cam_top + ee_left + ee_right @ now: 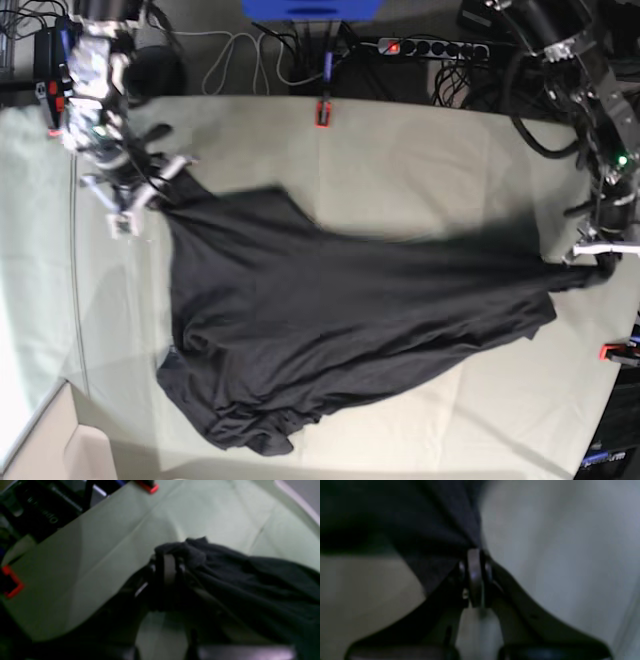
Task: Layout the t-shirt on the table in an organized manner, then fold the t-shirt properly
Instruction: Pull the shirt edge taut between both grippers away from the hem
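The black t-shirt [330, 320] lies spread and rumpled across the pale green table [420, 170], its lower hem bunched toward the front. On the right of the base view, my left gripper [600, 265] is shut on one stretched end of the shirt. The left wrist view shows that gripper [170, 565] with its jaws pinched on a wad of the t-shirt [250, 580] well above the table [100, 555]. At the far left of the base view, my right gripper [150, 200] is shut on the other corner. Seen by the right wrist, the right gripper [475, 562] clamps a fold of the t-shirt [420, 530] over the table [557, 555].
Red clamps [323, 113] [615, 352] mark the table's back and right edges, and the left wrist view also shows clamps [150, 486] [12, 582]. Cables and a power strip [430, 47] lie behind the table. A pale box [70, 450] sits at the front left corner.
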Action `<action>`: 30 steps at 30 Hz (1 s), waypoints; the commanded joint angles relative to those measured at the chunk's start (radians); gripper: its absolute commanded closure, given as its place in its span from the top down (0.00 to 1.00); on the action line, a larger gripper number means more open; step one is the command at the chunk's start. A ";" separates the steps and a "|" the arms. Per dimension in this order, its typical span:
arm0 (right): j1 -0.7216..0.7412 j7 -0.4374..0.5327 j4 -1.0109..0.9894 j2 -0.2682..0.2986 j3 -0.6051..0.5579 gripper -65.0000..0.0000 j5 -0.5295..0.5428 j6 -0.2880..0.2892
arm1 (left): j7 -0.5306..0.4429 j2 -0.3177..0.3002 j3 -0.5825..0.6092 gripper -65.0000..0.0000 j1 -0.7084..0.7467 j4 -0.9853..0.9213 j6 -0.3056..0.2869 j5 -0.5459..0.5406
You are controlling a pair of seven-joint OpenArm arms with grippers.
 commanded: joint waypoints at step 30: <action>-0.340 0.047 0.338 -0.069 0.470 0.00 0.023 0.257 | -0.023 0.092 0.004 0.00 0.355 0.010 -0.005 -0.001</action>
